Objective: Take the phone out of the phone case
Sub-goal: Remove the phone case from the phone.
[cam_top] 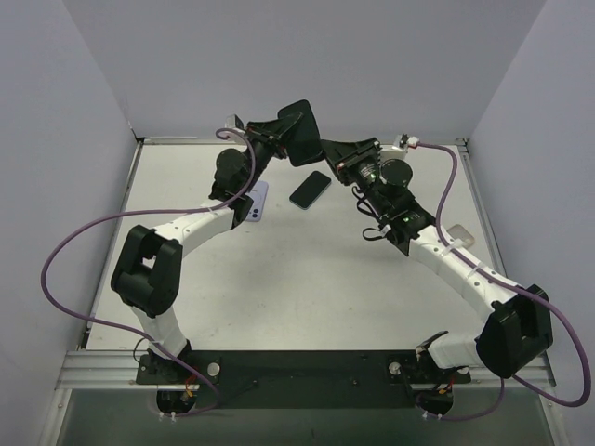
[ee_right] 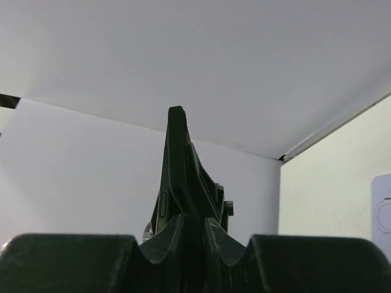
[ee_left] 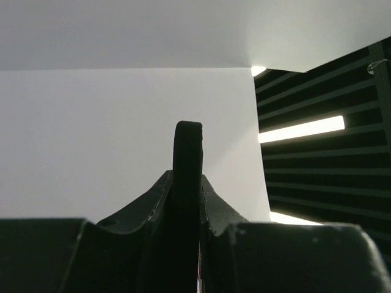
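The black phone case [cam_top: 299,130] is being held up in the air.
A dark phone [cam_top: 310,190] and a purple phone [cam_top: 257,200] are lying on the table [cam_top: 279,279]. Farther back, the left gripper [ee_left: 186,207] and right gripper [ee_right: 183,213] are both squeezing the case; hard pulling could make it slip.

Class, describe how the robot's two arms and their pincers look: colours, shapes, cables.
Both the left arm and right arm have white links joined by bulky black joint housings. A purple cable loops alongside each. The left pincer and right pincer have matte black, wedge-shaped fingers.
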Controlling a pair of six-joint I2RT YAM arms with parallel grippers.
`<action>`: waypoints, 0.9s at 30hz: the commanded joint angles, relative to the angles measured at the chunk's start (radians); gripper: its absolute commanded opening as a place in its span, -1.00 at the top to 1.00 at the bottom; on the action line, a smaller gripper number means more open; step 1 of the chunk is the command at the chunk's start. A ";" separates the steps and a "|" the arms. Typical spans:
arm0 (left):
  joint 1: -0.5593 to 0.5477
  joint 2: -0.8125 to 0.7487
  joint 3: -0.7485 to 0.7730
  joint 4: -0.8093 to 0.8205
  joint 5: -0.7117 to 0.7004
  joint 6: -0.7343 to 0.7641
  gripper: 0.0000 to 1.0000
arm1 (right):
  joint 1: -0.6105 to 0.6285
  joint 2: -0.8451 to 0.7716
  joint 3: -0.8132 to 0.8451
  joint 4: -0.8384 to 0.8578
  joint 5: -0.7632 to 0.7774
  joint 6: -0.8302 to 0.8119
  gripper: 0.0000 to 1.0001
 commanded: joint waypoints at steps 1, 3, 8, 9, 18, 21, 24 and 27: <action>-0.128 -0.145 0.136 0.706 0.191 -0.306 1.00 | 0.087 0.171 -0.085 -0.711 -0.068 -0.207 1.00; -0.128 -0.147 0.134 0.706 0.190 -0.307 1.00 | 0.087 0.177 -0.082 -0.716 -0.066 -0.221 0.86; -0.128 -0.144 0.130 0.708 0.193 -0.309 1.00 | 0.089 0.175 -0.102 -0.595 -0.167 -0.235 0.45; -0.128 -0.144 0.128 0.706 0.196 -0.309 1.00 | 0.089 0.175 -0.106 -0.525 -0.192 -0.233 0.40; -0.128 -0.147 0.054 0.706 0.240 -0.306 1.00 | 0.045 0.177 -0.134 -0.183 -0.443 -0.151 0.39; -0.132 -0.144 0.053 0.667 0.288 -0.297 1.00 | 0.029 0.188 -0.090 -0.170 -0.483 -0.147 0.41; -0.142 -0.138 0.047 0.657 0.297 -0.284 1.00 | 0.026 0.207 -0.032 -0.197 -0.519 -0.161 0.42; -0.149 -0.129 0.045 0.665 0.297 -0.287 1.00 | 0.029 0.229 0.018 -0.219 -0.528 -0.164 0.42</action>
